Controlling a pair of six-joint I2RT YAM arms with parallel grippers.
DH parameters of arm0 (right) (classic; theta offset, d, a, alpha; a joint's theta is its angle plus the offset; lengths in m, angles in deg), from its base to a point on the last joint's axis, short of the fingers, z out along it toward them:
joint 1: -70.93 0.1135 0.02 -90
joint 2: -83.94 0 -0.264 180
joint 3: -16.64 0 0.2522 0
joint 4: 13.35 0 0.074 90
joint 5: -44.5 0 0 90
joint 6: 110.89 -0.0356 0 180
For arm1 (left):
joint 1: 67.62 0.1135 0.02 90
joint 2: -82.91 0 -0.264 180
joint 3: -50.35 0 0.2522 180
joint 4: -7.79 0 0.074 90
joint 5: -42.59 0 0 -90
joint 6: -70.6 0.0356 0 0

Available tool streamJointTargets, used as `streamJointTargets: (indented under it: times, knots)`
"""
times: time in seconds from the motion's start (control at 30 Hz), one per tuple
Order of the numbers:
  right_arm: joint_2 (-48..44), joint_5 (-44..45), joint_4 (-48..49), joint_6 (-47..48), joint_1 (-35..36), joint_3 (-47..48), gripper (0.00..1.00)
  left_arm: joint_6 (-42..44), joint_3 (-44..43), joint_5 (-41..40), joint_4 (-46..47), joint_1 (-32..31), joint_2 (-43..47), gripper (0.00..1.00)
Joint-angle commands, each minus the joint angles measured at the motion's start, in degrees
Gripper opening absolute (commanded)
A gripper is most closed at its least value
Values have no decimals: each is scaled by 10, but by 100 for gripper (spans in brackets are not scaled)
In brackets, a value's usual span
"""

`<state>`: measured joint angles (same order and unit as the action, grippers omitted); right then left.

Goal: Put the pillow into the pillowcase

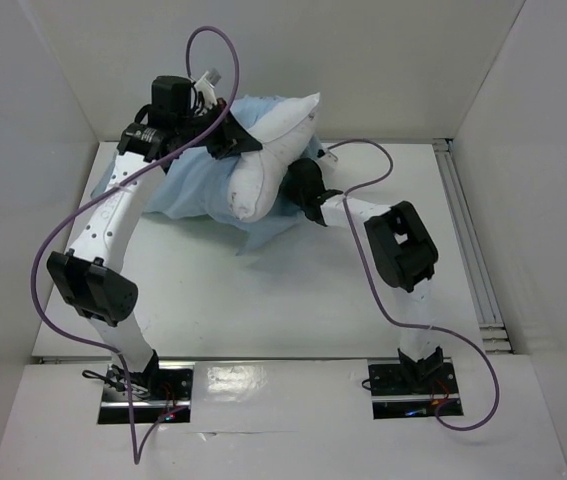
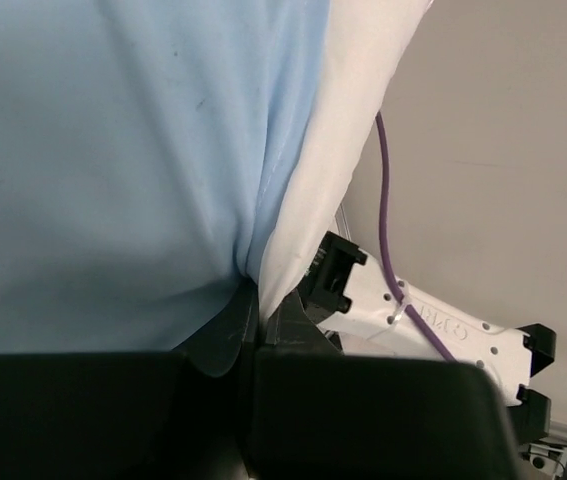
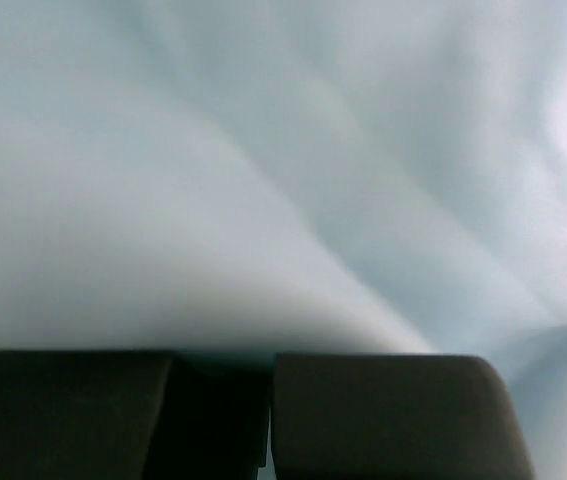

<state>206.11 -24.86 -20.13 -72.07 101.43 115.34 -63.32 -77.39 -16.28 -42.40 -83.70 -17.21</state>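
Note:
The white pillow [image 1: 273, 150] stands tilted at the back of the table, its lower end against the light blue pillowcase [image 1: 195, 188], which is bunched beside and under it. My left gripper [image 1: 237, 142] is shut at the pillow's left edge. In the left wrist view the white pillow cloth [image 2: 338, 140] runs down into the pinch of my left gripper [image 2: 254, 318], with the blue pillowcase [image 2: 113, 170] pressed against it. My right gripper [image 1: 308, 190] is tucked under the pillow's right side. In the right wrist view my right gripper [image 3: 268, 365] is shut on pale blue-green pillowcase cloth [image 3: 283, 170] that fills the view.
White walls enclose the table on the left, back and right. A metal rail [image 1: 468, 250] runs along the right edge. Purple cables [image 1: 58, 250] loop off both arms. The right arm's forearm [image 2: 433, 325] shows close beside the pillow in the left wrist view.

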Motion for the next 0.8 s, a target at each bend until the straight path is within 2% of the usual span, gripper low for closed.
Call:
streamJointTargets:
  times: [0.0,0.07,0.17,0.2,0.3,0.47,0.57,0.67,0.7,0.77]
  knots:
    - [-82,37,4,4,-34,-62,0,-24,5,56,71,6,45,0]
    - [-138,0,28,21,-58,-114,0,-24,14,48,71,6,50,0]
    - [-193,-109,58,57,-98,-179,0,-13,37,25,77,6,50,0]
    - [-226,-178,68,63,-109,-190,0,-13,42,18,77,6,45,0]
    - [-286,-262,68,79,-146,-224,0,-7,80,5,82,6,39,0]
    - [-361,-349,74,86,-191,-269,0,-1,124,-4,108,6,33,0]
    - [-390,-385,117,65,-212,-294,0,6,139,4,108,6,20,0]
    - [-390,-414,162,37,-239,-294,0,37,139,44,84,6,-10,0]
    - [-390,-424,191,14,-254,-288,0,58,128,51,43,6,-18,0]
    - [-390,-438,232,-14,-271,-282,0,74,128,51,22,6,-24,0]
